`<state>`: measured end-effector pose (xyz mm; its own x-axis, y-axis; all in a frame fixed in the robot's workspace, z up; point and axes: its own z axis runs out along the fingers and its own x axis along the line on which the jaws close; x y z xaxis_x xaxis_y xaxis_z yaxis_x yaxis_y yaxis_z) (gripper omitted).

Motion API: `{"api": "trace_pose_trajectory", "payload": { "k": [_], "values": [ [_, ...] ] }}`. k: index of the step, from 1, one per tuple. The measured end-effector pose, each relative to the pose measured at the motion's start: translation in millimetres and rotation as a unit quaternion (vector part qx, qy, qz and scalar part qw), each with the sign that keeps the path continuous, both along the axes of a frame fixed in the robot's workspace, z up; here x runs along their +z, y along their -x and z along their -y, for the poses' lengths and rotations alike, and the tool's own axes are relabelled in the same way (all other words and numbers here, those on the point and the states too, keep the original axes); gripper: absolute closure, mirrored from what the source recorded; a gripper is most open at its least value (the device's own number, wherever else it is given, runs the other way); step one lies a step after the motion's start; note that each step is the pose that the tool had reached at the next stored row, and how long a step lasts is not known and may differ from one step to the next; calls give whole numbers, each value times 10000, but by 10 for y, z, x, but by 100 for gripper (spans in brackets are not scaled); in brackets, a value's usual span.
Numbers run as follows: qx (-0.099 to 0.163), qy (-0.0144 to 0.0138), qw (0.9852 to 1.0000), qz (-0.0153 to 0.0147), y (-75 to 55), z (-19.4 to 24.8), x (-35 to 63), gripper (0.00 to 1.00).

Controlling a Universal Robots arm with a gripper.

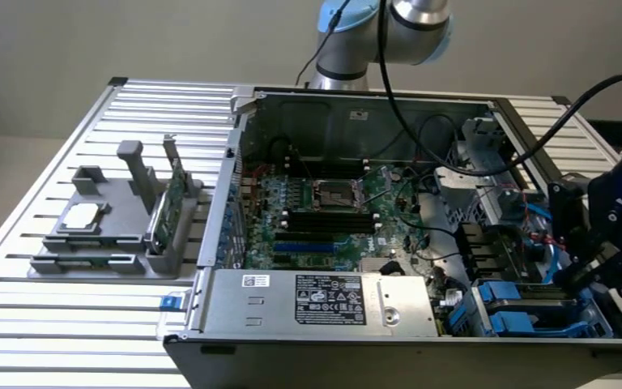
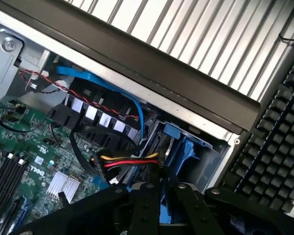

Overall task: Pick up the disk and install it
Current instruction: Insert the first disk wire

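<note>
The open computer case holds blue drive carriers; hand above them, unclear whether it grips a cable

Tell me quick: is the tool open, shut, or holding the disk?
Tool: at the blue drive bay in the computer case; it is shut, not holding the disk; whether it is on a cable cannot be told.

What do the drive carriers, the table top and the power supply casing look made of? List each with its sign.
Drive carriers: likely plastic, with a uniform bright blue, moulded look.
Table top: probably aluminium, pale silver ribbed slats with a matte sheen.
Power supply casing: apparently sheet metal, flat grey panels with a printed label stuck on.
</note>
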<state>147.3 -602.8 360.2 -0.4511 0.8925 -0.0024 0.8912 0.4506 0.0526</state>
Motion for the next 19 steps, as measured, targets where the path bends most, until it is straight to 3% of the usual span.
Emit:
{"api": "trace_pose_trajectory", "payload": {
  "k": [5,11,17,19],
  "values": [
    [-215,10,9998,-22,0,-1,0,84],
    [-614,10,9981,-25,-1,-10,-20,84],
    [-673,10,9977,-27,0,-152,-90,84],
    [-722,9,9974,-27,0,-176,-109,84]
  ]
}}
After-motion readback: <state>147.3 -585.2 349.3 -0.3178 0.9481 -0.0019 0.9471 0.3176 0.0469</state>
